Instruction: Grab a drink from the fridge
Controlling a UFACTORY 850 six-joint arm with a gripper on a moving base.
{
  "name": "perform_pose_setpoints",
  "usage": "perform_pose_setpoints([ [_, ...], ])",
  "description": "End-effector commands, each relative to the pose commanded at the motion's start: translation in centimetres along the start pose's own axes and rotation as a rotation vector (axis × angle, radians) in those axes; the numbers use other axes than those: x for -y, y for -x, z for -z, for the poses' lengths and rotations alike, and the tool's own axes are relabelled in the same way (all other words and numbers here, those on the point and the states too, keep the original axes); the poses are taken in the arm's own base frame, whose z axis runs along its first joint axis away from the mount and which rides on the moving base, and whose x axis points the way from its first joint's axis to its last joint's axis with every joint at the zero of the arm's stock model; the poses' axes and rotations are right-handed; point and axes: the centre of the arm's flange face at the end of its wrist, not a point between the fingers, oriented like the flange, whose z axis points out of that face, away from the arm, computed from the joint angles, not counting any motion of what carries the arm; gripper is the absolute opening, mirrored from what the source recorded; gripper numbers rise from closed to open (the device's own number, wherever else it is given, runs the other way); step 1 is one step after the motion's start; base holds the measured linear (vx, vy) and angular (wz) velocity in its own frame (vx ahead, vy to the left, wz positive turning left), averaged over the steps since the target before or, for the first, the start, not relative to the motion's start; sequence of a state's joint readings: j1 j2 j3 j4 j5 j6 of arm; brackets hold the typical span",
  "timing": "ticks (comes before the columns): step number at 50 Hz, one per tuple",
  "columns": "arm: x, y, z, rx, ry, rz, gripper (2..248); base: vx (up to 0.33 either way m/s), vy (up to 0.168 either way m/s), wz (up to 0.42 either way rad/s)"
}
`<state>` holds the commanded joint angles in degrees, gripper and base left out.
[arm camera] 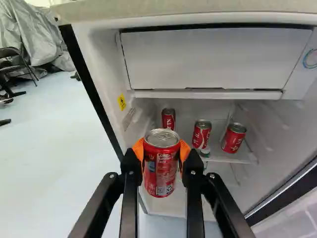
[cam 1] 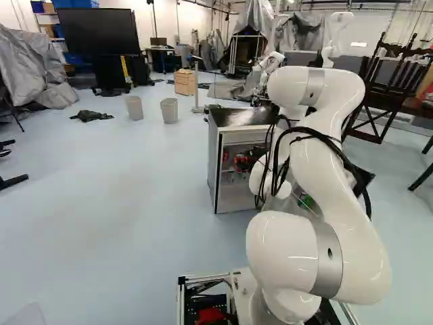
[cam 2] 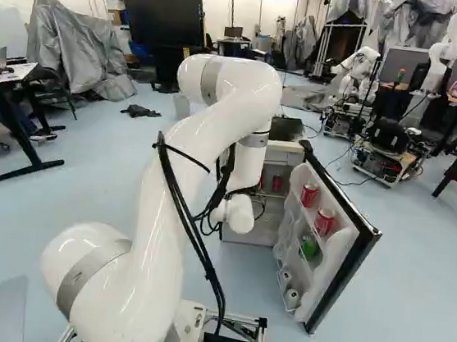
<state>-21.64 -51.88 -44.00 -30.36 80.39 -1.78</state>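
Evidently the arm [cam 1: 331,169] reaches, in the left base view, to the open front of the fridge [cam 1: 215,172], though the grasp itself is too small to judge there. In the right base view the fridge door [cam 2: 340,262] stands swung open with red cans [cam 2: 323,221] in its racks, and the arm hides the hand. In the wrist view the hand [arm camera: 161,151] clasps a red drink can [arm camera: 161,176], upright, an orange pad [arm camera: 139,148] on either side; it looks to be in front of the shelf [arm camera: 237,157], where three other cans [arm camera: 202,134] sit below the freezer compartment [arm camera: 208,59]. I judge the grab made and the carry-out in hand: next, draw straight back, level and with a steady hold, keeping clear of the door and side walls.
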Motion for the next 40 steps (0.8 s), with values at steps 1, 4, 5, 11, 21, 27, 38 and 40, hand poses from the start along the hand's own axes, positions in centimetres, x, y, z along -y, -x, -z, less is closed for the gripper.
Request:
perform_pose_setpoints([
  [1,0.0,-0.1,0.0,-0.001,0.002,0.000,92,0.000,0.000,0.000],
  [4,0.0,-0.5,0.2,-0.005,0.009,0.002,92,0.000,0.000,0.000],
  [5,0.0,-0.6,0.2,-0.006,0.011,0.002,92,0.000,0.000,0.000],
  [11,-0.1,-1.3,0.5,-0.014,0.025,0.004,92,0.000,0.000,0.000],
  [21,-0.1,-2.5,0.9,-0.027,0.048,0.008,92,0.000,0.000,0.000],
  [27,0.0,-3.1,1.4,-0.032,0.060,0.009,92,0.000,0.000,0.000],
  [38,0.6,-4.3,2.7,-0.038,0.081,0.009,92,0.000,0.000,0.000],
  [40,0.7,-4.6,2.9,-0.039,0.084,0.009,92,0.000,0.000,0.000],
])
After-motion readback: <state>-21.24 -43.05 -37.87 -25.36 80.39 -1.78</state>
